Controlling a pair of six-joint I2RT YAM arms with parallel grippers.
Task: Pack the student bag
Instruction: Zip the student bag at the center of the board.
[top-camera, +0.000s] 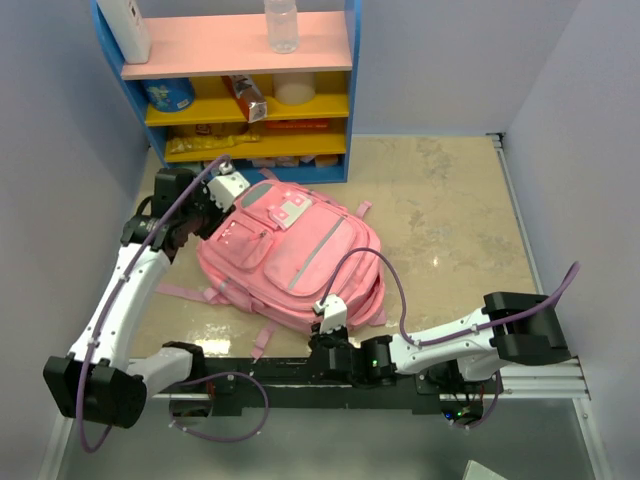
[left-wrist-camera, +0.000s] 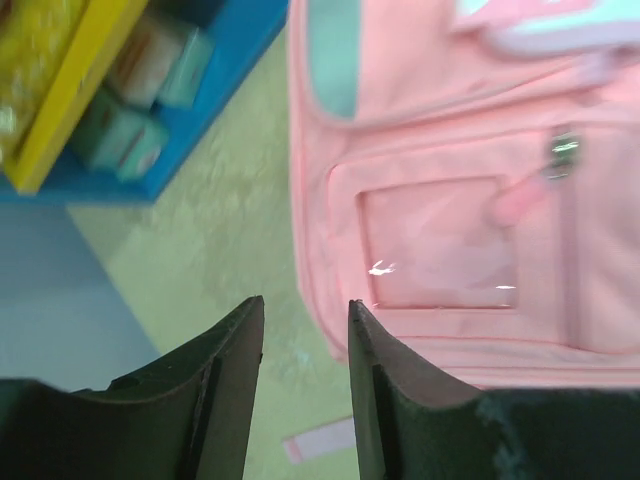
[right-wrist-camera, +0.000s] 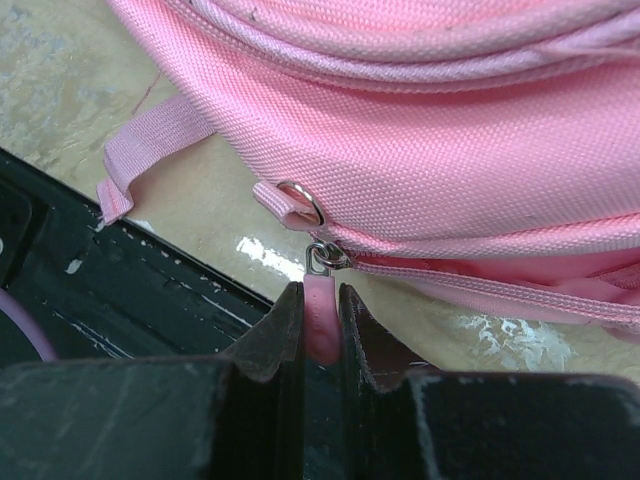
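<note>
A clear bottle (top-camera: 282, 25) stands atop the blue shelf (top-camera: 352, 100).

Gripper (right-wrist-camera: 320, 300): we see our jaws pinched on the pink pull (right-wrist-camera: 322, 330).
Slider (right-wrist-camera: 320, 257): metal, just beyond the pull, at the bag (right-wrist-camera: 450, 140) seam.
Ring (right-wrist-camera: 300, 204): metal, in a fabric loop beside the slider.
Strap (right-wrist-camera: 150, 150): we find it to the left, on the table (right-wrist-camera: 60, 70).
Rail (right-wrist-camera: 110, 290): black, near left.

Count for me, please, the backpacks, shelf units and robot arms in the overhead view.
Backpack: 1
Shelf unit: 1
Robot arms: 2, left arm and right arm
Total: 4
</note>
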